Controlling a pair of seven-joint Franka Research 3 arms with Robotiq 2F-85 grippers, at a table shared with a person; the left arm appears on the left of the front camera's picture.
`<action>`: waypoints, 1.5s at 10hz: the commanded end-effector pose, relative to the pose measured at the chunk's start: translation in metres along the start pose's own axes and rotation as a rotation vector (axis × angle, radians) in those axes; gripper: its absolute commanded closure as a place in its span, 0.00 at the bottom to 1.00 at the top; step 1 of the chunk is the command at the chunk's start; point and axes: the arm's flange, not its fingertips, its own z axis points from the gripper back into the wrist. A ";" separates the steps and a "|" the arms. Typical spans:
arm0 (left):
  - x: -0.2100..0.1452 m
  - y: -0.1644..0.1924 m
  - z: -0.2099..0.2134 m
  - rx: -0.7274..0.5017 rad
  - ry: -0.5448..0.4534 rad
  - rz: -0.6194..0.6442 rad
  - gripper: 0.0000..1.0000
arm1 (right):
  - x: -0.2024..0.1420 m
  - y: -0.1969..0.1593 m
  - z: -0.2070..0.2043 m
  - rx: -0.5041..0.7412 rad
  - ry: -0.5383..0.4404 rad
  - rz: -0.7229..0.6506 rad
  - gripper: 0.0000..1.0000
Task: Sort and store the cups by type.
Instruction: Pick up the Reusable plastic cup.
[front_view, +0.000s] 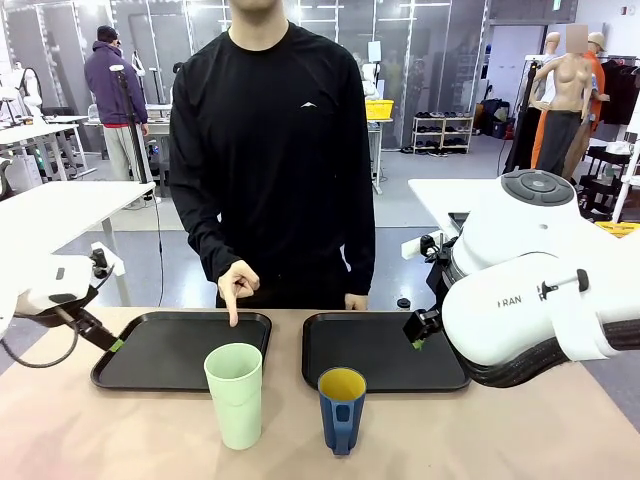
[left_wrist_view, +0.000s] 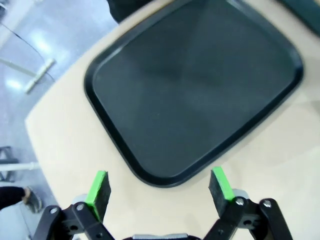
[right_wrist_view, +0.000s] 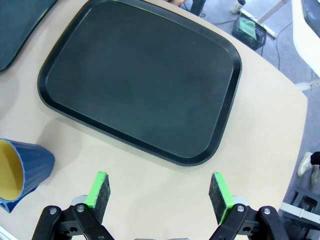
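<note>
Two cups are standing upright on the near part of the tan table, in front of the trays and not on them. The tall pale mint-green tumbler is sitting just before the near right corner of the left black tray, and the shorter dark blue cup, yellow inside with its handle turned toward me, is sitting just before the near left corner of the right black tray. The cups are standing near each other but apart, with bare table between them. I am holding my left gripper with its green pads spread wide and nothing between them, hovering over the table at the outer end of the left tray, whose rounded rim is lying just beyond my fingertips. I am holding my right gripper spread just as wide and gripping nothing, above the table beside the right tray; in the right wrist view the blue cup is showing at the lower left, clear of my fingers. Across the table a person in a black long-sleeved top is standing, pointing one hand with the index finger down at the far edge of the left tray, though I cannot tell whether it is touching, while the other hand is resting at the table's far edge.
</note>
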 end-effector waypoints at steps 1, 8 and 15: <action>-0.055 0.006 -0.008 -0.046 -0.059 -0.071 0.00 | 0.000 0.000 0.000 0.000 -0.001 0.000 0.00; -0.095 0.025 -0.023 -0.112 -0.111 -0.211 0.00 | 0.000 0.000 0.000 0.000 -0.001 0.000 0.00; -0.131 0.026 0.006 -0.076 -0.096 -0.404 0.00 | 0.000 0.000 0.000 0.000 -0.001 0.000 0.00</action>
